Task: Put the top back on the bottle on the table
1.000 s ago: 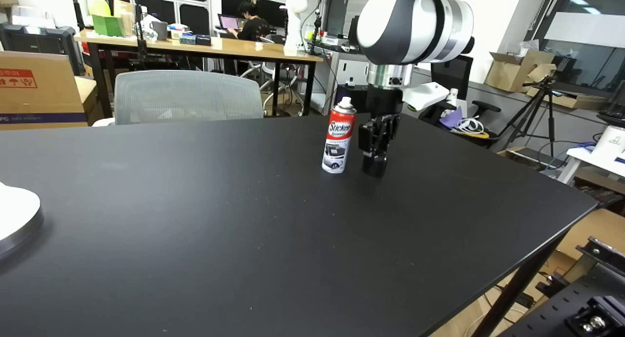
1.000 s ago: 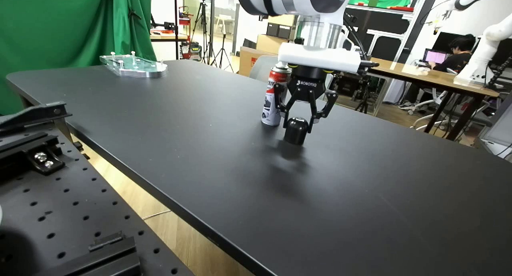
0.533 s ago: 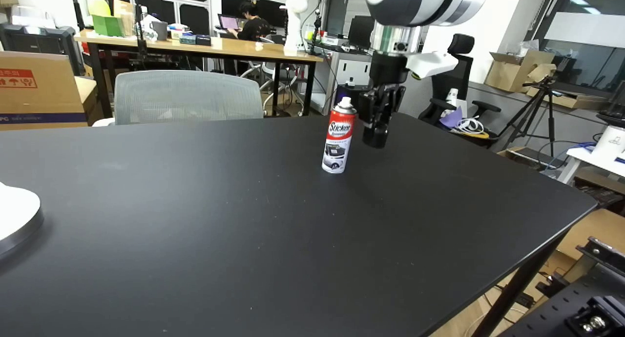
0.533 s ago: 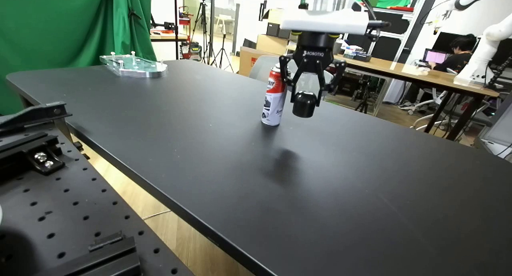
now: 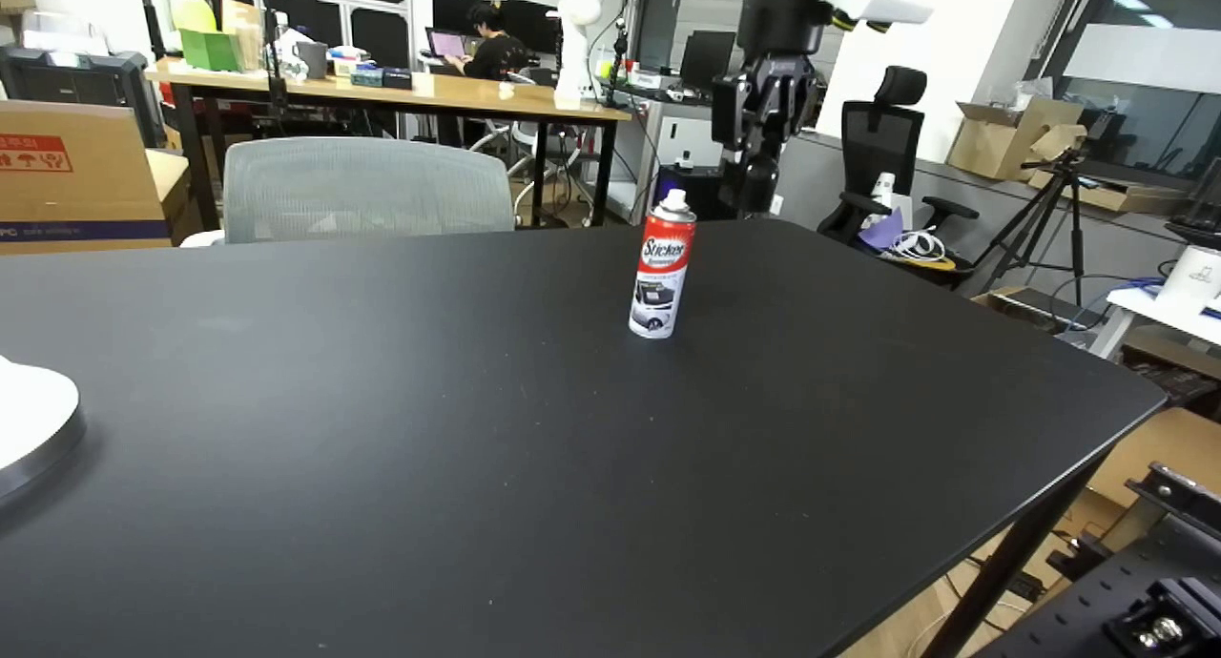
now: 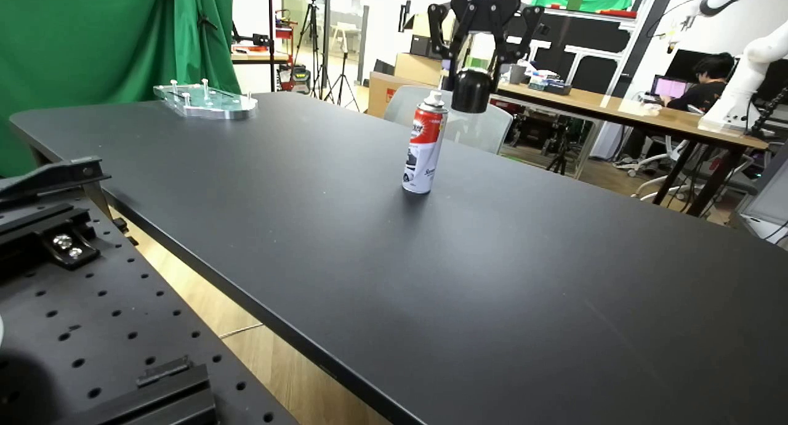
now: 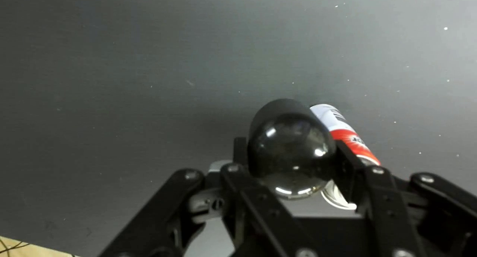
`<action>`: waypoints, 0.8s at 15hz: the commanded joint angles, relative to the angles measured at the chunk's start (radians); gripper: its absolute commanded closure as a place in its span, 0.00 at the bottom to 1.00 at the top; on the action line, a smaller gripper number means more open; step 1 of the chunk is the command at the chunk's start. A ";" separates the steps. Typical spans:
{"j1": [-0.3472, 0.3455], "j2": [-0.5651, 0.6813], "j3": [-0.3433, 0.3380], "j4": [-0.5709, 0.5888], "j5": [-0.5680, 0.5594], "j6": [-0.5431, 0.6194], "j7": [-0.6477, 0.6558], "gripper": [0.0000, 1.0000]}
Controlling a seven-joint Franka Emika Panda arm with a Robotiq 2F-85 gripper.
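Aloft — jaws downward (cap [image 6: 471, 92] between).

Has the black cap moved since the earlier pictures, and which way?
Yes, upward. In both exterior views, against the unmoved bottle, the cap has risen from about base level to about the bottle's upper end.

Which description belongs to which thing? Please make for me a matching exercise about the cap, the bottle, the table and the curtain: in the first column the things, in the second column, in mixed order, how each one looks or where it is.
Things
1. cap
2. bottle
3. table
4. curtain

Descriptions
A. wide, flat and black
B. held in the gripper
C. green and hanging
D. standing upright, red and white

Pairs: 1-B, 2-D, 3-A, 4-C
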 commanded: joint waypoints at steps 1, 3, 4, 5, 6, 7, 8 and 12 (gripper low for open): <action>0.028 -0.070 0.008 0.011 -0.004 -0.090 0.055 0.68; 0.041 -0.069 0.015 0.037 0.006 -0.122 0.052 0.68; 0.047 -0.058 0.019 0.056 0.010 -0.132 0.055 0.68; 0.052 -0.046 0.022 0.075 0.010 -0.140 0.059 0.68; 0.057 -0.025 0.025 0.099 0.012 -0.149 0.062 0.68; 0.060 -0.009 0.027 0.118 0.013 -0.152 0.065 0.68; 0.065 0.003 0.031 0.136 0.014 -0.161 0.070 0.68; 0.079 0.060 0.044 0.197 0.028 -0.198 0.074 0.68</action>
